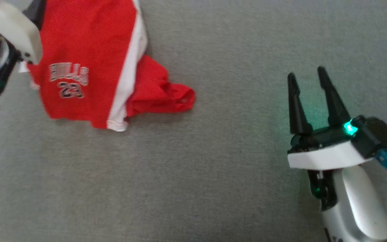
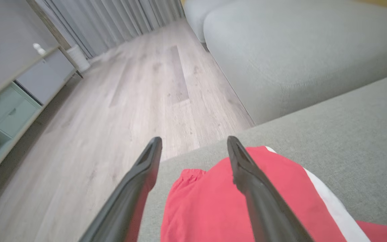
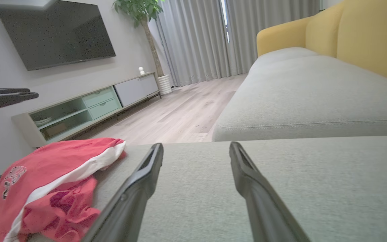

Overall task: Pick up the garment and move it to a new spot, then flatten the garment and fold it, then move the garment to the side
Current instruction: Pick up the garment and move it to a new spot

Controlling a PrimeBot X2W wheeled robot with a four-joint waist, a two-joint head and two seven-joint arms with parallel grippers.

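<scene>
A: Head view first. Where is the garment?

B: Upper left on the grey sofa cushion. It is red with a white stripe and a number print, half spread, with one part bunched out to its right. The left arm hangs over its left side; I can't see that arm's fingers here. The right gripper sits well apart at the lower right, fingers wide, nothing between them.

A: Left wrist view?

B: The left gripper has its fingers spread wide over the red cloth, holding nothing. I cannot tell whether a finger touches the fabric. The cushion's edge runs just beyond the fingertips, and past it is the wooden floor.

A: So that's the worry?

B: I'd say so. The garment lies close to that edge. A pinch that shoves the cloth instead of closing on it could nudge it over onto the floor.

A: Right wrist view?

B: Wide fingers over bare cushion, with the garment heaped off to the left, its layers overlapping. From that heap I'd judge a grab may catch one layer only. The cloth would then lift twisted and be hard to flatten. Fingers coming down too deep could also snag the upholstery.
</scene>
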